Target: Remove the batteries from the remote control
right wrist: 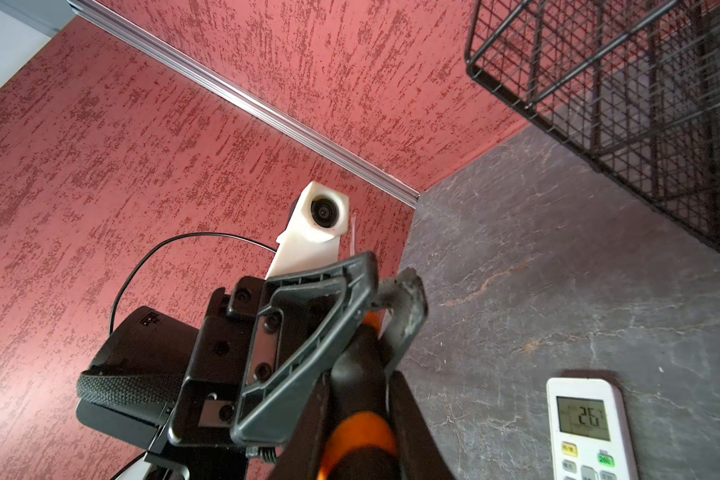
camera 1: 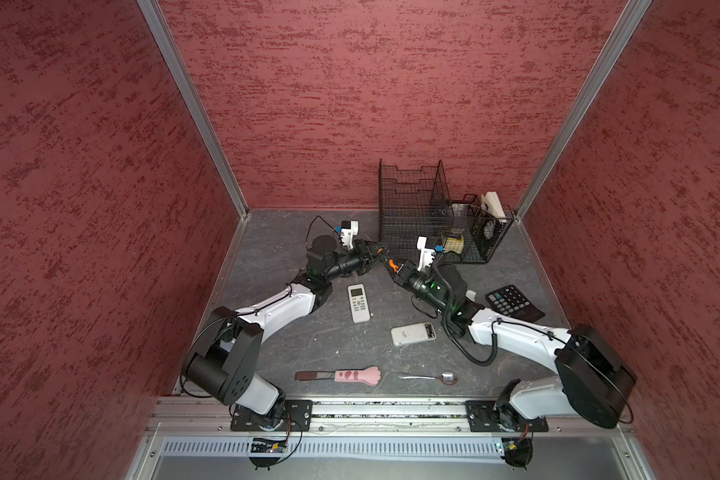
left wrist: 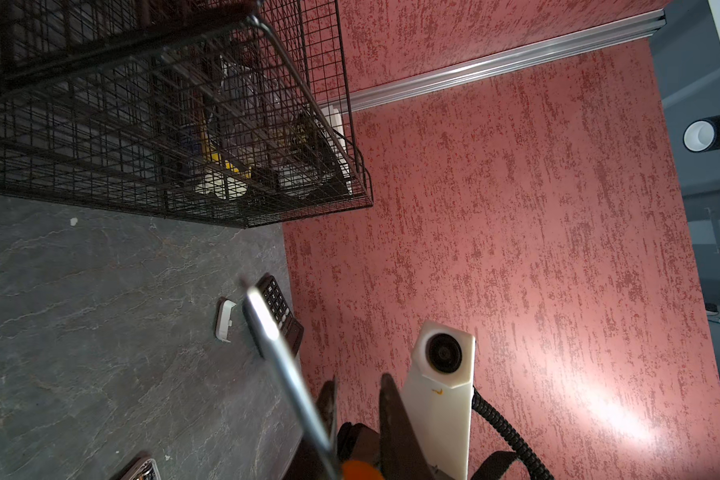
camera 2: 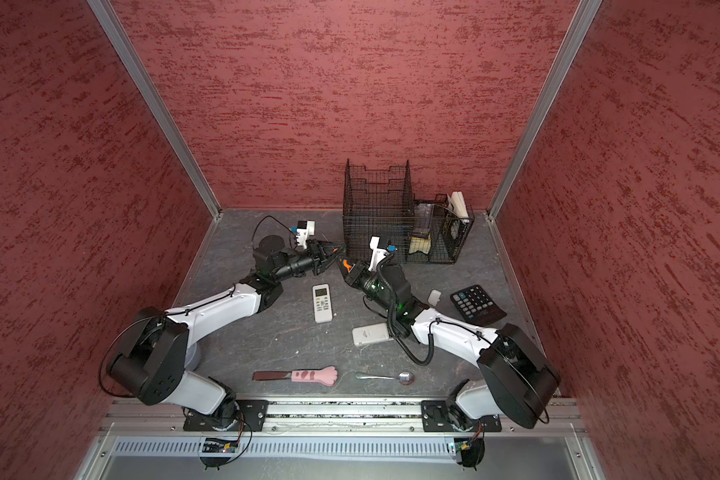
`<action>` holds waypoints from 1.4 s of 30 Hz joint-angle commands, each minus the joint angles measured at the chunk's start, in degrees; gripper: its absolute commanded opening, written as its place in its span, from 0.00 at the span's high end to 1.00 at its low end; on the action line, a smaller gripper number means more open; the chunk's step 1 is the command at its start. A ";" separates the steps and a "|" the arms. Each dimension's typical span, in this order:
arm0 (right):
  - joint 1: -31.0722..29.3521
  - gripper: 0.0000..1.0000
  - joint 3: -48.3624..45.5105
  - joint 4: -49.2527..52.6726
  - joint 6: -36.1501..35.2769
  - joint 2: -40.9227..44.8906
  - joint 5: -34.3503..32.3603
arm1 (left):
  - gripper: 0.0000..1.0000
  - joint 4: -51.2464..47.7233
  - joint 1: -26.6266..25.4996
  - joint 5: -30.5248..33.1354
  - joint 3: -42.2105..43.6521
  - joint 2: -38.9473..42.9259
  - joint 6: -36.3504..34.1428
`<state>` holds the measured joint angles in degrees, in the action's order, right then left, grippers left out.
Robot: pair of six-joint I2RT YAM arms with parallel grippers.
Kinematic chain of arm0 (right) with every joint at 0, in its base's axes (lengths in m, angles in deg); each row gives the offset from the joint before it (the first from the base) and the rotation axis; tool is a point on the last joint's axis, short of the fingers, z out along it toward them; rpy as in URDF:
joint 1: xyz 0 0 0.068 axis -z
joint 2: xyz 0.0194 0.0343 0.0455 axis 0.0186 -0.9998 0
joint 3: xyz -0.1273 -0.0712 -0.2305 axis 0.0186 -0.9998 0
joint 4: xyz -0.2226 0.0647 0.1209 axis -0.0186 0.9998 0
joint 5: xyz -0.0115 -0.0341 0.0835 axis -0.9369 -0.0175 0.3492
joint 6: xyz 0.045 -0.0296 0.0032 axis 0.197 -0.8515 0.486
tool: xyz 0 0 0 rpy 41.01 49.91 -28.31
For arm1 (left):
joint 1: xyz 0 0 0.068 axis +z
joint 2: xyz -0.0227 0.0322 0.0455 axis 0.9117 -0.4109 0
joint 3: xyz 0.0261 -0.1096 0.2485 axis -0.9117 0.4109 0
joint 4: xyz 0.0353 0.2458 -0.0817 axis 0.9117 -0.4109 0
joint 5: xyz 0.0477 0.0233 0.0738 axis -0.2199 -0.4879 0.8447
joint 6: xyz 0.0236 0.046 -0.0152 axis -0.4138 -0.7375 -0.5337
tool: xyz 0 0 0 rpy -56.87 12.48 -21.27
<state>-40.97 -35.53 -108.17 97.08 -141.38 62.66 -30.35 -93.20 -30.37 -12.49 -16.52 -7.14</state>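
The left gripper (camera 1: 376,253) pinches the screwdriver (left wrist: 275,345) near its shaft, and the right gripper (camera 1: 393,268) is closed on the handle. In a top view the face-down remote (camera 1: 412,335) lies lower right of them, lengthwise across the frame and nearest the right arm. Its batteries are likely inside, though I cannot make them out.

Reads "26" in dark digits on the grey-green display (right wrist: 583,417) of the white remote (right wrist: 587,457), caught close in the right wrist view. Just under it, yellow and green buttons (right wrist: 570,450) with tiny marks, too blurred to make out. Over to both top views: faint print on the second white remote (camera 1: 413,333), illegible. Calculator (camera 1: 512,302) by the tabletop's (camera 1: 308,345) right edge, keys unreadable.
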 commanded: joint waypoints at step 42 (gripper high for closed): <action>-0.02 1.00 11.87 74.96 -31.08 23.05 -3.67 | 0.43 -46.78 7.95 -8.43 -4.75 2.83 -25.63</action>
<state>-40.23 -26.35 -44.41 66.00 -119.32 62.70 -68.57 -83.22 -39.16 -13.72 -12.30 -27.19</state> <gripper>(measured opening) 0.219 0.569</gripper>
